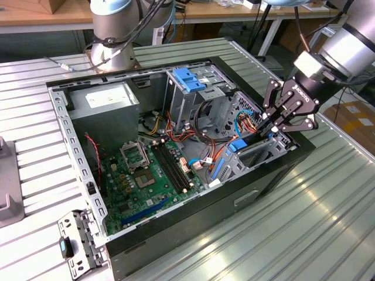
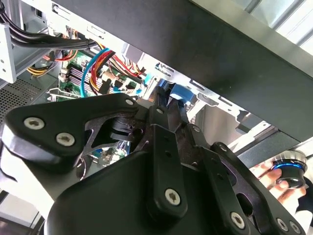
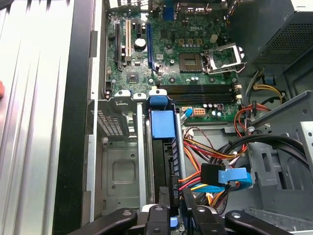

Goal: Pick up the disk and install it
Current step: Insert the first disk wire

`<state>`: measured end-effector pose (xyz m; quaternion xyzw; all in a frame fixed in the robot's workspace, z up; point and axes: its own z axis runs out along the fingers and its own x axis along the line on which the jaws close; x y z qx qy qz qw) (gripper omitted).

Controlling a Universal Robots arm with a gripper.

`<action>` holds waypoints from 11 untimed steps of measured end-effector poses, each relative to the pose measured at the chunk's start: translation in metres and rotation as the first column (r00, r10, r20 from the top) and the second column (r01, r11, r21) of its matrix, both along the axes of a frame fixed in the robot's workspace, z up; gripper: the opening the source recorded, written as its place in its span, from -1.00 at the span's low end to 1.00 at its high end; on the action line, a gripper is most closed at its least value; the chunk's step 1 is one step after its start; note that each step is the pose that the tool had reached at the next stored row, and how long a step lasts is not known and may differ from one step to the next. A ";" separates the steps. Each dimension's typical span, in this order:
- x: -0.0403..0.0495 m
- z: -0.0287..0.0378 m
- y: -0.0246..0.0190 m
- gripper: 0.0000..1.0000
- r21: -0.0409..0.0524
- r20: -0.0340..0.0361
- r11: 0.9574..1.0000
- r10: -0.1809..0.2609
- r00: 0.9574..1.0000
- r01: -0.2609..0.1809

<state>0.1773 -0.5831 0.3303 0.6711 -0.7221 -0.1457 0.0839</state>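
The disk (image 3: 162,125) stands on edge in a narrow slot of the grey drive bay (image 3: 120,166), at the side of the open computer case (image 1: 176,228) on the exterior view's right. Its blue carrier frame faces the motherboard (image 3: 186,58). In the exterior view the disk (image 1: 237,146) shows as a blue patch just inside the case wall. My gripper (image 1: 270,127) reaches over that wall, and its black fingers (image 3: 159,218) are still part open around the disk's rear edge. In the second wrist view my gripper (image 2: 164,105) points at the blue carrier end (image 2: 181,92).
Red, orange and blue cables (image 3: 215,166) crowd the space beside the bay. A tall grey cage with a blue bracket (image 1: 190,79) stands at the back, near the power supply (image 1: 105,99). A second arm's base (image 1: 114,35) is behind the case. A hand (image 2: 274,178) holds a small device.
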 end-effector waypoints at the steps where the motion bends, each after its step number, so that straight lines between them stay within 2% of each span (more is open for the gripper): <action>1: 0.0000 0.0026 0.0000 -0.52 0.000 0.000 1.000 0.000 1.000 0.000; 4: 0.0000 0.0138 0.0000 -0.52 0.000 0.000 1.000 -0.001 1.000 0.001; 5: 0.0000 0.0156 0.0000 -0.52 0.000 0.000 1.000 -0.001 1.000 0.001; 9: -0.0002 0.0147 0.0019 -0.55 0.004 0.000 1.000 -0.001 1.000 0.001; 11: -0.0030 0.0103 0.0019 -0.80 0.006 0.000 1.000 -0.001 1.000 0.001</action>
